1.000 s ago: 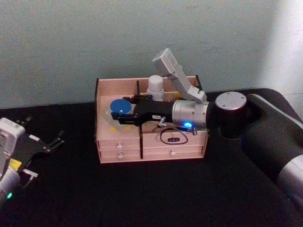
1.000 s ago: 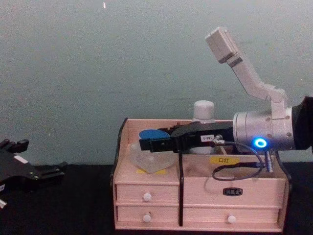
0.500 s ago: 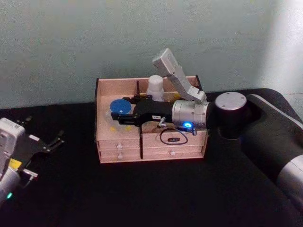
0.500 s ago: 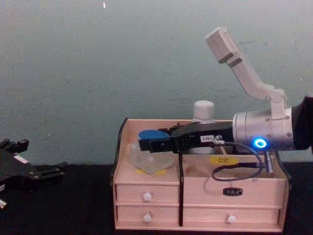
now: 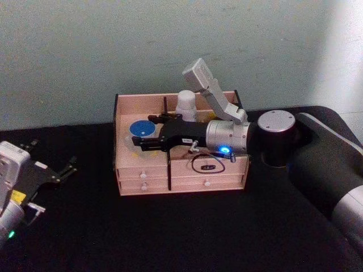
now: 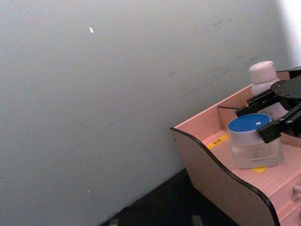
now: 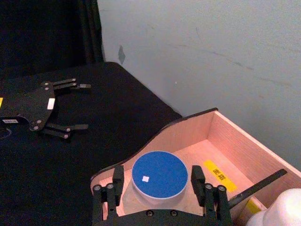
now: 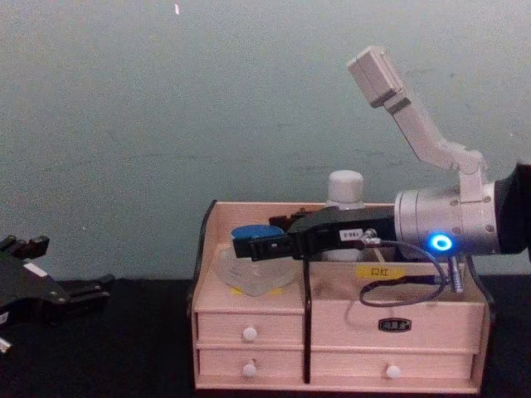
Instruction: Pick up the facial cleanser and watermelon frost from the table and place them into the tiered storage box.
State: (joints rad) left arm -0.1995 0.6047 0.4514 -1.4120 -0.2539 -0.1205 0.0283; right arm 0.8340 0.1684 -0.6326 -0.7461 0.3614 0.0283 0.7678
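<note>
Two right gripper [image 7: 157, 188] fingers [image 7: 197, 176] straddle the watermelon frost [image 7: 159, 175]

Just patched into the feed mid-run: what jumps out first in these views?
The right gripper reaches from the right over the tiered storage box, its open fingers either side of the blue-lidded watermelon frost, which sits in the box's left top compartment. The white facial cleanser stands upright in a rear compartment behind the arm. The left gripper rests open above the black table at far left.
</note>
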